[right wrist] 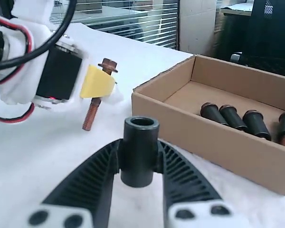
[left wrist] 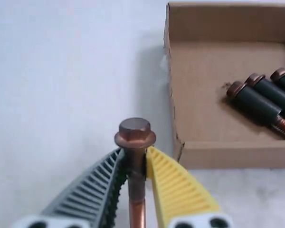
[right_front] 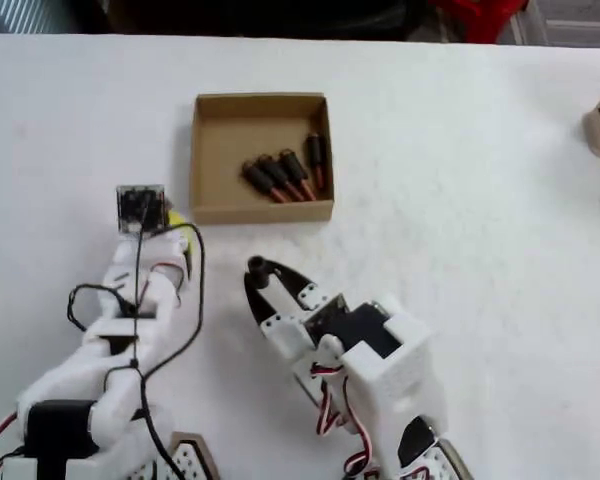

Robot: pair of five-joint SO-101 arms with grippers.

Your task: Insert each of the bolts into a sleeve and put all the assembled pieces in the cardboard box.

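While low beside the box (right_front: 261,211), left jaws around bolt (left wrist: 135,135), right jaws around sleeve (right wrist: 139,149).

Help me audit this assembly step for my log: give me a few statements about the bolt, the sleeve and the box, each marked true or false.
1. The left gripper is shut on a copper bolt. True.
2. The black sleeve in the right gripper already has a bolt through it. False: its bore is open and empty.
3. The cardboard box holds four assembled pieces. True.
4. The copper bolt lies inside the cardboard box. False: it is held outside the box, head up, beside the box's wall.
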